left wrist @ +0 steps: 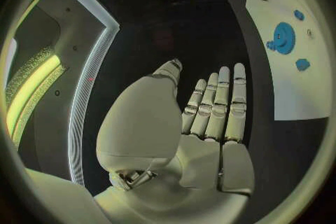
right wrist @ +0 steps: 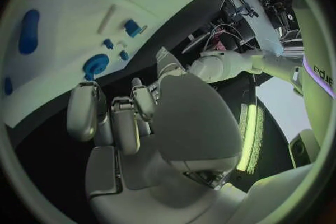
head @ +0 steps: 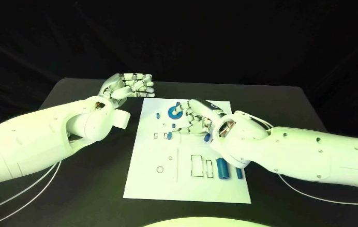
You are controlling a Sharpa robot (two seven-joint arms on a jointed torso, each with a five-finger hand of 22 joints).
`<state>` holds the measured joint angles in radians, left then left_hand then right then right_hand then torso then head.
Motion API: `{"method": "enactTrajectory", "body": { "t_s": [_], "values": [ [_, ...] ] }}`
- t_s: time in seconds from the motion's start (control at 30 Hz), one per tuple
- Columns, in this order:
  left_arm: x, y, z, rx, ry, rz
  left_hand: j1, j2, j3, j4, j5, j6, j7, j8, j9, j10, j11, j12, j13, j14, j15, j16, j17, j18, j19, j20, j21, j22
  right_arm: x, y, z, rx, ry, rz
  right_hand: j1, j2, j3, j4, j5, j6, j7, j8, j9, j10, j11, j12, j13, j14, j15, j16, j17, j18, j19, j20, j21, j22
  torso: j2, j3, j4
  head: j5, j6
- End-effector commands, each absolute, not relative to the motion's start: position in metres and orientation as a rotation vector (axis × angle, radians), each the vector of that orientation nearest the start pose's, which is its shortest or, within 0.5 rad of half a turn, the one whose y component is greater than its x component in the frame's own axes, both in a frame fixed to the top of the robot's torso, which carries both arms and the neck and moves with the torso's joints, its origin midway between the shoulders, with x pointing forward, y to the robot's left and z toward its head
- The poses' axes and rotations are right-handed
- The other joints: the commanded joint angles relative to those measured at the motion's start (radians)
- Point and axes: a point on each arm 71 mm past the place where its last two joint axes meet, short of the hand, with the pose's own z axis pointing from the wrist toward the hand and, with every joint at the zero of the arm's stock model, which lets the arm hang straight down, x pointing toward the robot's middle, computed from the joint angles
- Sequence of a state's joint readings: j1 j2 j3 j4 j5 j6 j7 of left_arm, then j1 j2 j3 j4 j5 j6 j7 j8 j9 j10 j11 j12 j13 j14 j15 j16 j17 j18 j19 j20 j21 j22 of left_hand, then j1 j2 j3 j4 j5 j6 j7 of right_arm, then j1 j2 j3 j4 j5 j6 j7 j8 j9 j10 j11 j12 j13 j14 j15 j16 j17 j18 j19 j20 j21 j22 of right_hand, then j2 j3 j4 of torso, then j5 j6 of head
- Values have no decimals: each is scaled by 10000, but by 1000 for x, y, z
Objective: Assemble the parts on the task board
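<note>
The white task board (head: pixel 187 180) lies in the middle of the black table. A blue gear (head: pixel 175 113) sits near its far edge, with small blue parts (head: pixel 169 135) close by. Two long blue cylinders (head: pixel 221 167) lie at the board's near right. My right hand (head: pixel 195 119) hovers over the board just right of the gear, its fingers half curled with nothing seen in them. In the right wrist view the gear (right wrist: pixel 96 63) lies beyond the fingers (right wrist: pixel 115 117). My left hand (head: pixel 131 86) is off the board's far left corner, fingers (left wrist: pixel 223 103) straight and holding nothing.
The board's near left part (head: pixel 160 170) carries only outlines and slots. Bare black table (head: pixel 89 185) lies to the left of the board and beyond its far edge. My right forearm (head: pixel 298 152) crosses the board's right edge.
</note>
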<state>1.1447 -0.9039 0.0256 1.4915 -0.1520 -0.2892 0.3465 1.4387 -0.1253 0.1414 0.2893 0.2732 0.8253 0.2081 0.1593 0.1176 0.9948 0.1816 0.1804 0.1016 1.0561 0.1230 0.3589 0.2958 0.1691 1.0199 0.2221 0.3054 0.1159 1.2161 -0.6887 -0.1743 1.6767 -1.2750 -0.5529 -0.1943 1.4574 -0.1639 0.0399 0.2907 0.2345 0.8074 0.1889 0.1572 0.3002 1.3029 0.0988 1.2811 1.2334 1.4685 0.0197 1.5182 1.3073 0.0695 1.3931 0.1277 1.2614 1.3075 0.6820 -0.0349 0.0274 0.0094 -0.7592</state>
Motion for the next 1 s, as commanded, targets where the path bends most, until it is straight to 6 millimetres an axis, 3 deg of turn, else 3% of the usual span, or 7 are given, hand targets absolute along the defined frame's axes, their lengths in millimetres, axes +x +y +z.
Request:
{"method": "enactTrajectory", "body": {
  "t_s": [0.03, 0.2, 0.27, 0.33, 0.47, 0.7, 1.0],
  "values": [
    [491, 242, -187, -8653, 16340, -13938, -414, 83, -239, -121, -57, 60, 239, 356, 128, 192, -199, 602, 284, 437, -251, 1636, 1038, 107, 711, -305, 691, 348, 434, -111, -183, 1023, 16400, 11114, 268, 120, 211, -39, 154, 154, -49, 56, -2, -101, -20, -50, -58, 640, 14, -59, 1079, 94, -100, -15, -118, 447, -85, 53, -64, 101, 50],
    [492, 237, -189, -7063, 18189, -12841, -1499, 182, -921, 47, -120, 609, -245, 1726, 745, 937, -767, 2745, 1546, 1268, -844, 5294, 3379, 128, 1872, -951, 2609, 1437, 448, -146, -168, 2181, 16377, 11042, 424, 214, 419, -37, 359, 57, -35, 21, -44, -424, -18, -333, -408, 563, 7, -183, 812, 167, -285, -32, -475, 226, -133, 91, -109, 273, 39],
    [493, 234, -189, -6223, 19093, -12191, -1715, 363, -1119, 19, -89, 635, -549, 2844, 1386, 887, -1071, 4670, 2848, 2702, -1166, 8884, 7323, 97, 1929, -1184, 4220, 2479, 455, -162, -163, 2710, 16292, 10905, 425, 221, 430, -35, 364, 48, -33, 19, -47, -425, -15, -331, -408, 563, 7, -183, 816, 165, -281, -31, -471, 230, -156, 105, -120, 275, 41],
    [493, 230, -189, -5363, 19917, -11394, -1781, 592, -1231, 87, -42, 149, -611, 3944, 2138, 175, -1236, 6230, 4013, 2906, -1287, 9752, 8294, 17, 1217, -1208, 5816, 3727, 462, -177, -159, 3265, 16208, 10776, 425, 223, 433, -35, 366, 46, -33, 18, -48, -399, -15, -305, -378, 579, 8, -159, 877, 157, -263, -31, -441, 251, -174, 136, -143, 311, 32],
    [495, 223, -189, -3741, 21231, -9589, -1913, 702, -1404, 51, -43, 112, -922, 4893, 2776, 263, -1351, 7268, 4708, 3691, -1395, 10584, 9577, -210, 1618, -1370, 8096, 6409, 473, -200, -155, 4068, 16018, 10438, 452, 265, 499, -42, 418, 30, -31, 19, -56, -381, -16, -289, -381, 586, 8, -153, 901, 154, -250, -32, -437, 258, -185, 177, -160, 327, 116],
    [497, 204, -193, -1867, 22479, -6751, -1964, 806, -1532, 67, 76, 250, -1215, 5737, 3457, 1237, -1644, 8857, 6364, 4405, -1630, 11302, 10881, -471, 2185, -1560, 9563, 8320, 485, -225, -154, 4894, 15844, 9533, 399, 226, 522, -26, 515, -4, -28, 16, -69, -361, -13, -277, -399, 566, 9, -192, 819, 153, -235, -33, -447, 257, -179, 176, -147, 412, 64],
    [498, 186, -197, -891, 23364, -4781, -2204, 915, -1630, 65, 38, -30, -1168, 5622, 3555, 1833, -1627, 9715, 7441, 4655, -1631, 11570, 11427, -590, 2486, -1591, 10049, 9035, 490, -234, -153, 5304, 15863, 9012, 380, 180, 541, -29, 583, -75, -22, -13, -90, -442, -11, -375, -536, 544, 10, -233, 734, 177, -281, -34, -557, 188, -175, 172, -152, 497, 5]
  ]
}}
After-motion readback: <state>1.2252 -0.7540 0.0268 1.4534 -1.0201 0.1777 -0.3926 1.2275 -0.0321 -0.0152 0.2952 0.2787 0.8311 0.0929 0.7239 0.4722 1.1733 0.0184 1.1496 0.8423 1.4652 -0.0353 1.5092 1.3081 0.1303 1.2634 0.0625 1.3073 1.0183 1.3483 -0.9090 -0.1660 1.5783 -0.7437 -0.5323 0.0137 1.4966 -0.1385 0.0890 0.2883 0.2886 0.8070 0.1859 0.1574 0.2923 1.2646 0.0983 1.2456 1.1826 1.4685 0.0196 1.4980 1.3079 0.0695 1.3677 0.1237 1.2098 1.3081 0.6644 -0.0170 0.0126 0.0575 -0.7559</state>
